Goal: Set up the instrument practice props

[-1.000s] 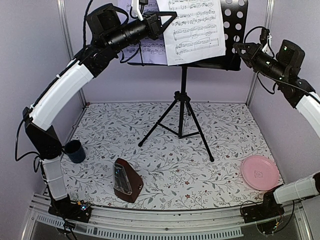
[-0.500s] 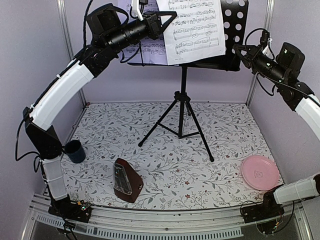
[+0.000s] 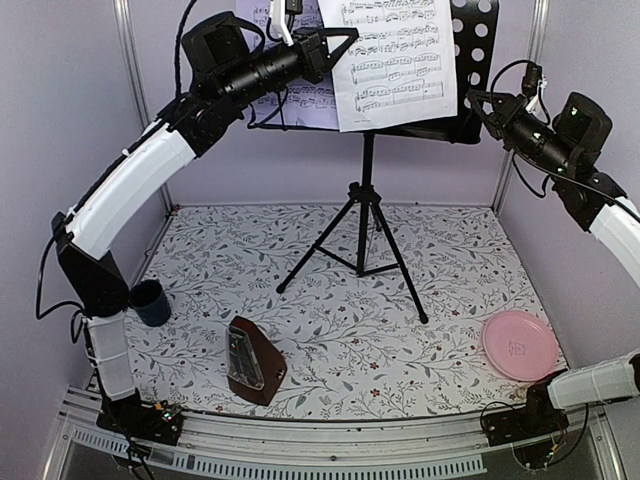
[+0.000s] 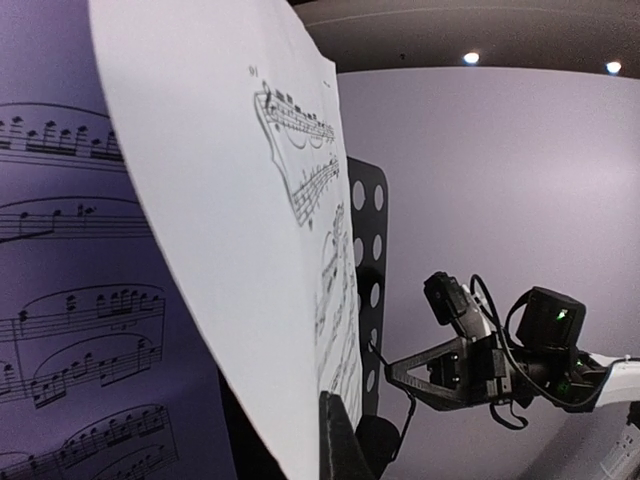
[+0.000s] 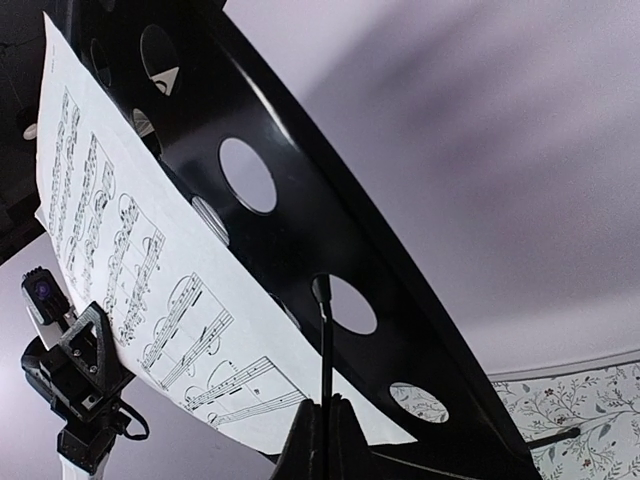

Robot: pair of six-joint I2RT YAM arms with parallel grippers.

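Since a second ago the right gripper has closed its jaws and moved in to the lower right corner of the music stand desk. The front sheet of music has slid a little down and to the right across that desk. The right wrist view shows the jaws together on a thin black page-holder arm in front of the desk. The left gripper is clamped on the front sheet's left edge. The second sheet lies behind it on the left half of the desk.

We judge that the right arm is now holding the stand's page-holder arm while the left arm squares the sheet, so the placing is close to done but not yet released. The stand is at the back middle of the table. The metronome waits upright near the front left edge, well apart from both grippers.
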